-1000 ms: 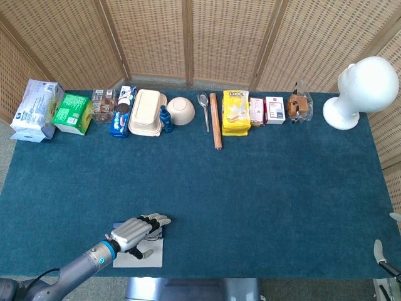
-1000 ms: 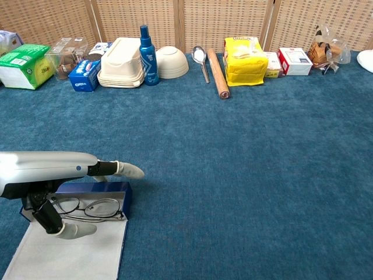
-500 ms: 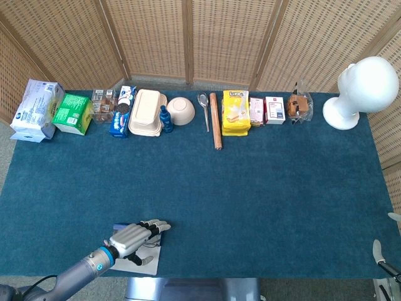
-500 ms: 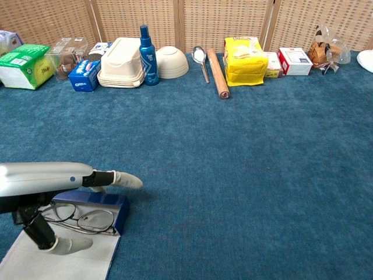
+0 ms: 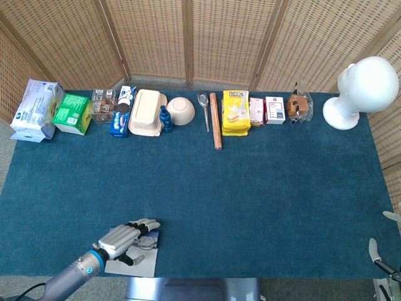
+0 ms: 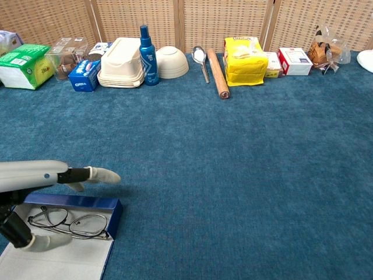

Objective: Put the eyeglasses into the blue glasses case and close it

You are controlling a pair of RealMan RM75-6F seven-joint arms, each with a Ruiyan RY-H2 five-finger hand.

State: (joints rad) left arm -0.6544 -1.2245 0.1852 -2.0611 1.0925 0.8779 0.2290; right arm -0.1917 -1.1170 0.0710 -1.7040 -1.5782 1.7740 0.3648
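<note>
L hand [image 6: 35, 186], fingers spread and gripping nothing, has drawn back toward table's near-left corner vs 0.5 s ago, eyeglasses [image 6: 69, 220] lying in open blue glasses case [image 6: 87, 204]; R hand [image 5: 376, 251] barely visible, state n/k.

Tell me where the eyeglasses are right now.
In the chest view, bottom left: the eyeglasses lie inside the open blue case, at the table's near edge, under the left hand.

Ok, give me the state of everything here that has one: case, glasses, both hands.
blue glasses case: open, lid flat on the table.
eyeglasses: lying inside the case, arms folded.
left hand: over the case, fingers extended, holding nothing.
right hand: only fingertips show at the frame edge; state unclear.
</note>
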